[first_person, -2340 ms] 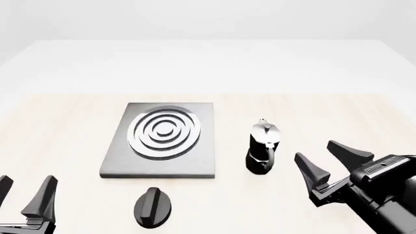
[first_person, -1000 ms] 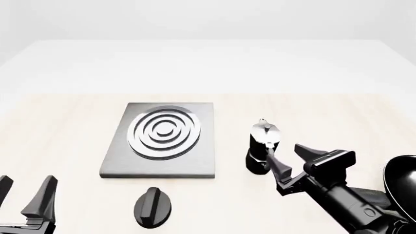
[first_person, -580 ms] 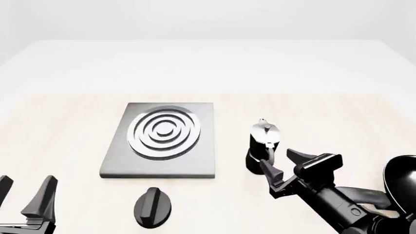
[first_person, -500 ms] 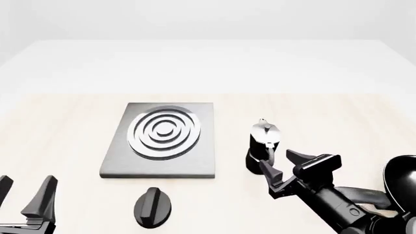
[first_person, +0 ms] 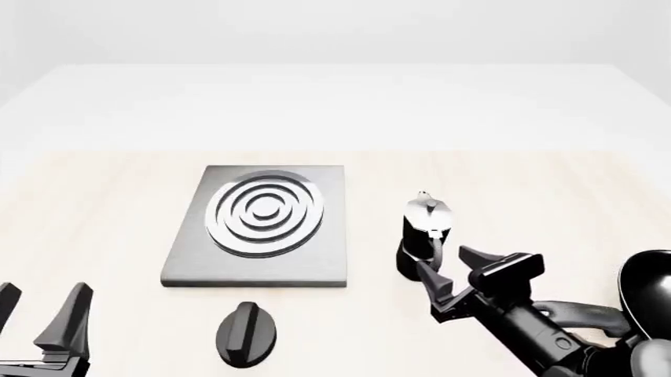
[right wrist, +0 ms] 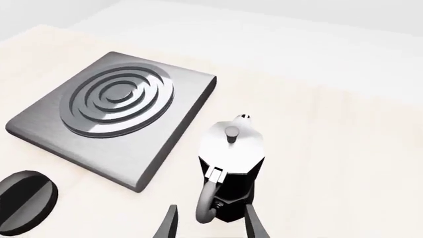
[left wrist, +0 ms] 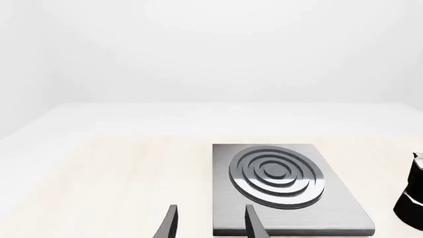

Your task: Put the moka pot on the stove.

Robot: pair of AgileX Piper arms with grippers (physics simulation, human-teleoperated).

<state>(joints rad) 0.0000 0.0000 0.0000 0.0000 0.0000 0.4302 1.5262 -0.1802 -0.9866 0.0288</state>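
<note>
The moka pot [first_person: 425, 234] stands upright on the table to the right of the stove [first_person: 314, 263], black with a silver lid, its curved handle facing the near side. My right gripper [first_person: 445, 260] is open just in front of the pot. In the right wrist view the handle of the moka pot [right wrist: 231, 166] lies between the fingers of the right gripper [right wrist: 210, 219], which are not closed on it; the stove [right wrist: 182, 91] is beyond it. My left gripper [first_person: 42, 294] is open and empty at the near left. Its wrist view shows the left gripper [left wrist: 210, 221], the stove [left wrist: 334, 215] and the pot's edge [left wrist: 413, 198].
A black oval knob [first_person: 247, 332] lies on the table in front of the stove, also in the right wrist view as the knob [right wrist: 23, 201]. A black frying pan [first_person: 645, 281] sits at the near right edge, behind the right arm.
The right arm has swung left from the near right and brought its open gripper up to the pot's handle, creeping slightly closer in the last half second. Left arm and pot unmoved.
</note>
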